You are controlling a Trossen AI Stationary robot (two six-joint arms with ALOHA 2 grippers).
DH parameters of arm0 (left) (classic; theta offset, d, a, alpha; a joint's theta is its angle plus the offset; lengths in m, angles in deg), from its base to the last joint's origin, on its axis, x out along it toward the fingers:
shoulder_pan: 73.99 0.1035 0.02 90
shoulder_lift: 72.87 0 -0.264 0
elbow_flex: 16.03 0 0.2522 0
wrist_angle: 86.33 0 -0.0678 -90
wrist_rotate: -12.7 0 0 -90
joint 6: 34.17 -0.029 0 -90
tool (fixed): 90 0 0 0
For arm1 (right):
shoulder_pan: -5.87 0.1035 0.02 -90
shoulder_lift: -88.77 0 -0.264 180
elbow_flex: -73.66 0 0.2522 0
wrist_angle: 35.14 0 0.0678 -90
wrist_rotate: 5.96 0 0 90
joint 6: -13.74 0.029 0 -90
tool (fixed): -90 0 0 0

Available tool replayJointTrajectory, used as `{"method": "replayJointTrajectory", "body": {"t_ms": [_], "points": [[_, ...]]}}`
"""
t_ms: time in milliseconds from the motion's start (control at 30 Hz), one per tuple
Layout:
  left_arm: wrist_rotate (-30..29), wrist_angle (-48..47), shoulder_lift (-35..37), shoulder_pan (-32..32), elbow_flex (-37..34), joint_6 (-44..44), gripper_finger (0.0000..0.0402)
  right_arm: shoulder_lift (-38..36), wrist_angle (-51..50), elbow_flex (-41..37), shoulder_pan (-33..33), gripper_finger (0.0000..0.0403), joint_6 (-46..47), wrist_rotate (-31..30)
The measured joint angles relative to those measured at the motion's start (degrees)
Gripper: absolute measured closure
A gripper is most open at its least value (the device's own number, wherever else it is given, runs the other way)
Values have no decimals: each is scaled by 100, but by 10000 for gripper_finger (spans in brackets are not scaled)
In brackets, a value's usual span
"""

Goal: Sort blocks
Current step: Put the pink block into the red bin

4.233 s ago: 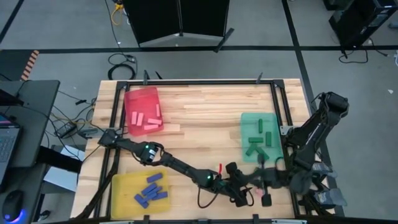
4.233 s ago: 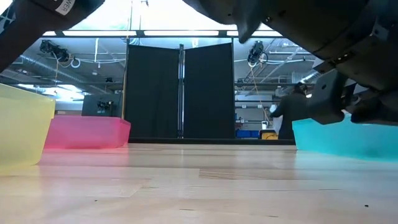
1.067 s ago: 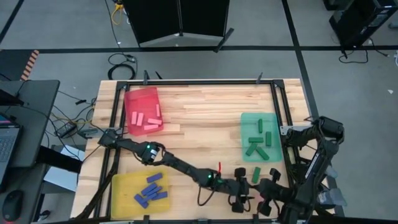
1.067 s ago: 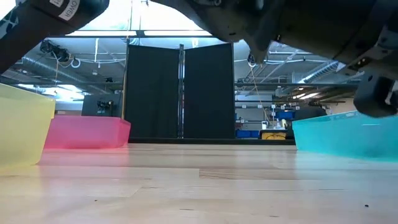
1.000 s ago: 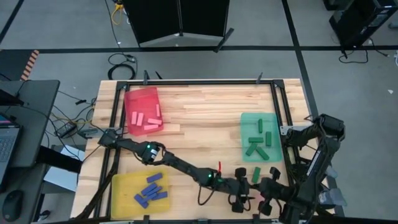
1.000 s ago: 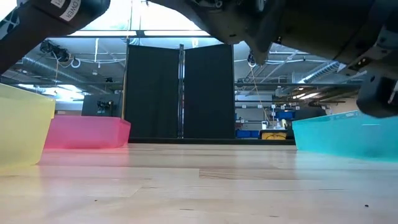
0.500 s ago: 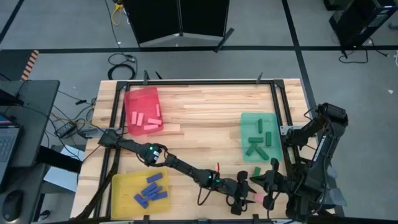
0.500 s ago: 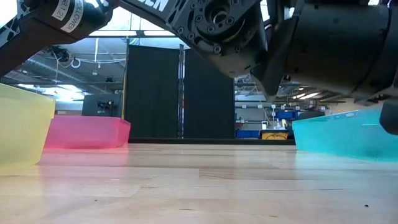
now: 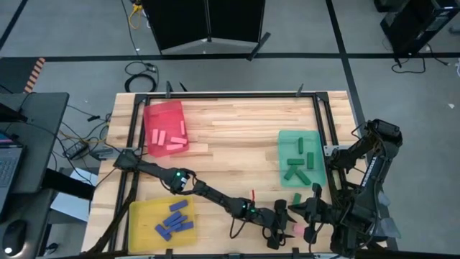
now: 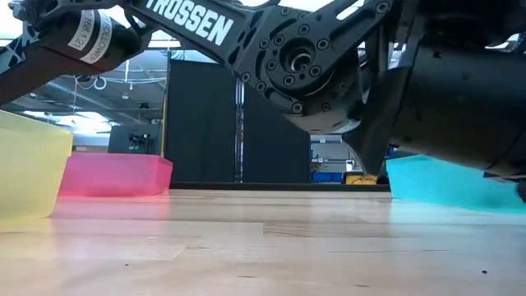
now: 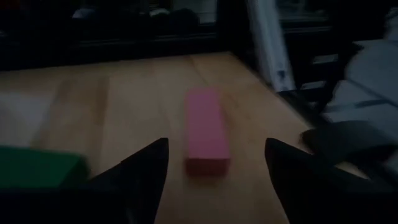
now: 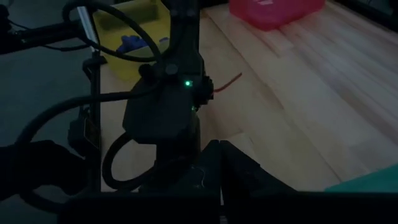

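A pink block lies flat on the table near its near edge, and a green block lies just beyond it. My left gripper is open and low over the table. In the left wrist view its fingers stand on either side of the pink block, short of it, with the green block off to one side. My right gripper hovers close by on the right, shut on nothing that I can see. The other blocks lie in the trays.
Pink blocks lie in the red tray, green ones in the green tray and blue ones in the yellow tray. The two arms crowd the near right corner, and the left arm hangs low. Metal frame rails run along the table's edges.
My left gripper has come down toward the table by the pink block; in the low view its wrist has dropped into the picture. My right arm has come down a little.
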Motion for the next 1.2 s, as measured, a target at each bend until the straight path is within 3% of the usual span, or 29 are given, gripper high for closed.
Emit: {"method": "replayJointTrajectory", "body": {"t_ms": [633,1000,1200], "points": [[-213,151,-234,22,28,92,133,1,26,0,-15,394,-92,-24],[-163,123,-251,22,13,-17,190,1,22,0,-15,394,-89,-24],[-160,167,-256,9,9,-65,199,1,22,0,-15,394,-89,-24]]}}
